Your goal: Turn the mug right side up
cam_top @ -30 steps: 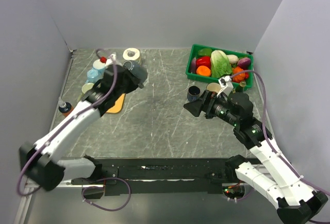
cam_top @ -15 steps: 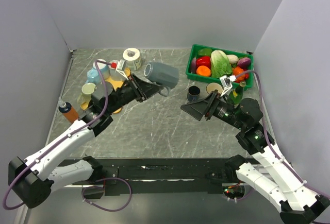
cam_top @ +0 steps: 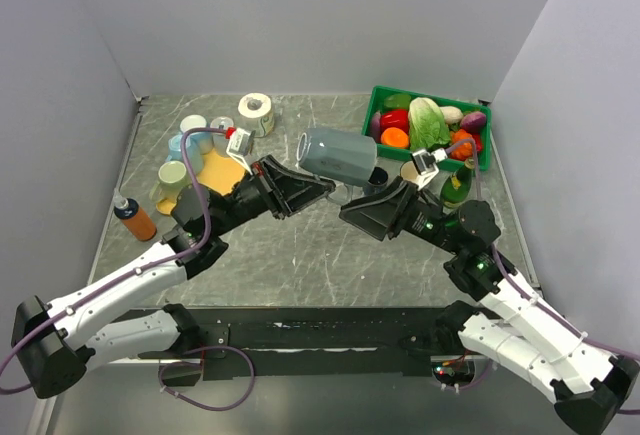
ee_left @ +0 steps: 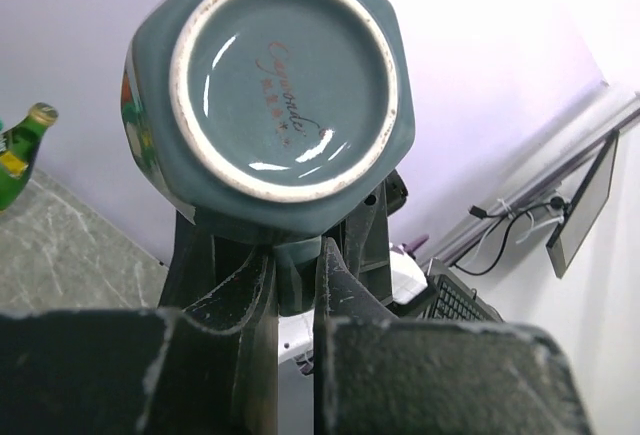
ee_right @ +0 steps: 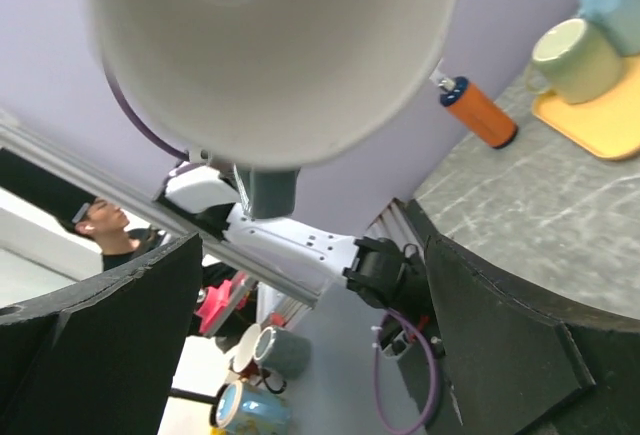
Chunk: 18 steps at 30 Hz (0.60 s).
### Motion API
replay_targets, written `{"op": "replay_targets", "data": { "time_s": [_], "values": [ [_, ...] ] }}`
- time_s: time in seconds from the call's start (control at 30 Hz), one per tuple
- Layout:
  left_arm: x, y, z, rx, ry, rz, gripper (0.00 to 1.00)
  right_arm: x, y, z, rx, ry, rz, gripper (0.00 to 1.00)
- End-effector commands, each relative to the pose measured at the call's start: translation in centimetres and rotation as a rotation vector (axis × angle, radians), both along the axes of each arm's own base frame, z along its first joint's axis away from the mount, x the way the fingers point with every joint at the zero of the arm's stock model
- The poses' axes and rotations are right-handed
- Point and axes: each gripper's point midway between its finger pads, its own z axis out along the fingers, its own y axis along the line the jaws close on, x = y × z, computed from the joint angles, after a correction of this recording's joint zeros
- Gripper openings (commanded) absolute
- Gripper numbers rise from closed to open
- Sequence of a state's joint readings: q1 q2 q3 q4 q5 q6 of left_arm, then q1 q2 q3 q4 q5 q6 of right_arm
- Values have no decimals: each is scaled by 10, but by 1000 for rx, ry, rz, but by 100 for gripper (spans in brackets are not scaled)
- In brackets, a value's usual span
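Observation:
The grey-teal mug (cam_top: 338, 153) is held in the air over the middle of the table, lying on its side. My left gripper (cam_top: 322, 189) is shut on its handle from below. In the left wrist view the mug's base (ee_left: 280, 85) faces the camera and the handle (ee_left: 296, 277) sits between the fingers. My right gripper (cam_top: 352, 211) is open and empty, just below and right of the mug. In the right wrist view the mug's white inside (ee_right: 270, 45) faces the camera, above the wide-open fingers (ee_right: 520, 345).
A green basket (cam_top: 484, 163) of vegetables stands at the back right. A dark cup (cam_top: 379, 177) and a green bottle (cam_top: 455, 187) stand near it. A yellow tray (cam_top: 222, 169) with cups, a tape roll (cam_top: 256, 109) and an orange bottle (cam_top: 134, 220) are at the left.
My left arm has carried the mug from the back left, up and to the right, over the table's middle. My right gripper has moved left and up toward the mug's mouth.

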<state>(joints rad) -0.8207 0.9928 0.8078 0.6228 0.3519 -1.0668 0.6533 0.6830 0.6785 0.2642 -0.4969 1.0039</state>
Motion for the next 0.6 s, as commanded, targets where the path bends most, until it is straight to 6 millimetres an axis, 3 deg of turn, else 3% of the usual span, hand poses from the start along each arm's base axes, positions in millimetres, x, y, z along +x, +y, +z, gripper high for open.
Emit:
{"op": "replay_targets", "data": {
  "time_s": [0.0, 0.33, 0.57],
  "values": [
    [-27, 14, 57, -172, -202, -7, 1, -9, -3, 44, 125, -111, -9, 96],
    [-40, 7, 56, -193, -218, -29, 1, -7, -4, 60, 250, -116, -18, 73],
    [-43, 10, 53, -199, -230, -19, 1, -4, -6, 59, 281, -96, -35, 48]
  ]
}}
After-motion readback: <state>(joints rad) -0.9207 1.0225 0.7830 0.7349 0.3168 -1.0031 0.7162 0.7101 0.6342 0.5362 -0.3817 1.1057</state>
